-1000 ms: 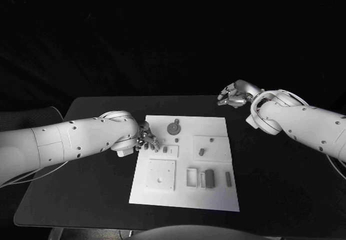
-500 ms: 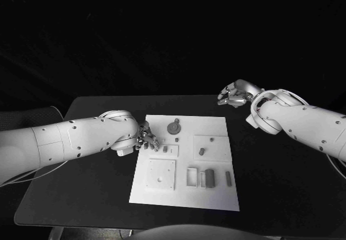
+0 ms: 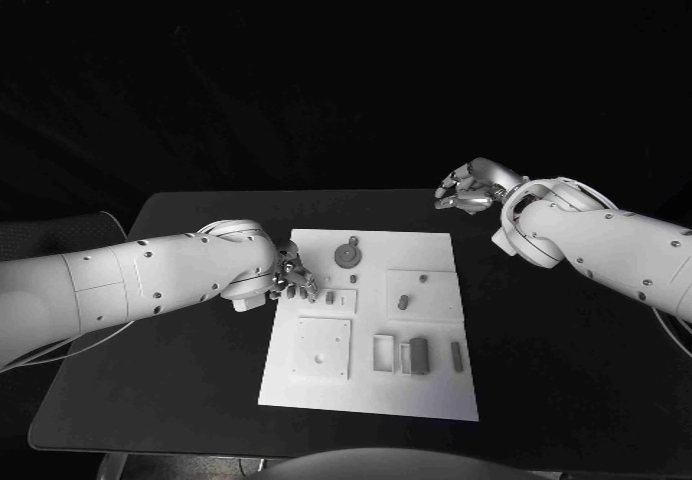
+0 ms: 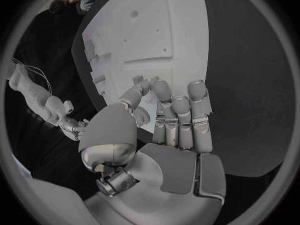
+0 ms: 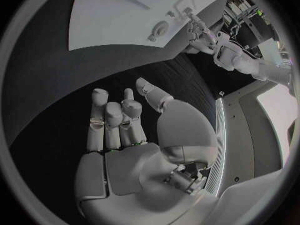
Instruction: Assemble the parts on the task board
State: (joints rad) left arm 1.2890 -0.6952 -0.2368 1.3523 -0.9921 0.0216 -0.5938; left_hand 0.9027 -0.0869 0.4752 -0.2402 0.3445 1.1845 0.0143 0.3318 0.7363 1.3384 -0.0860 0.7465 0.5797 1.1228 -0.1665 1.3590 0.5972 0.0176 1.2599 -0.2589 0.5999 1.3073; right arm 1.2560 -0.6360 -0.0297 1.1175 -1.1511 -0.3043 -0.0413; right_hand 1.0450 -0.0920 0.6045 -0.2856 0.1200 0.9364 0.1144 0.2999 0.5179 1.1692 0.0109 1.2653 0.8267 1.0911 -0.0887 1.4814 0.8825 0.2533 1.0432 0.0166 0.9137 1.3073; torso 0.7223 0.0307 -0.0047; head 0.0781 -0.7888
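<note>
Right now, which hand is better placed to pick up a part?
Left. The left hand hovers at the task board edge beside the parts; the right hand is off beyond its far corner.

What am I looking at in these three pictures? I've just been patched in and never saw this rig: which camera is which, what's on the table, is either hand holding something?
It is a two-armed robot at a black table. The head view looks down from its head; each round picture comes from a camera behind one wrist. The white board lies mid-table with small grey parts on it. The left hand is at the board's left edge, fingers curled near a part; I cannot tell whether it grips anything. The left wrist view shows the same hand above the board. The right hand hangs off the board at the far right, fingers apart and holding nothing, as the right wrist view confirms.
</note>
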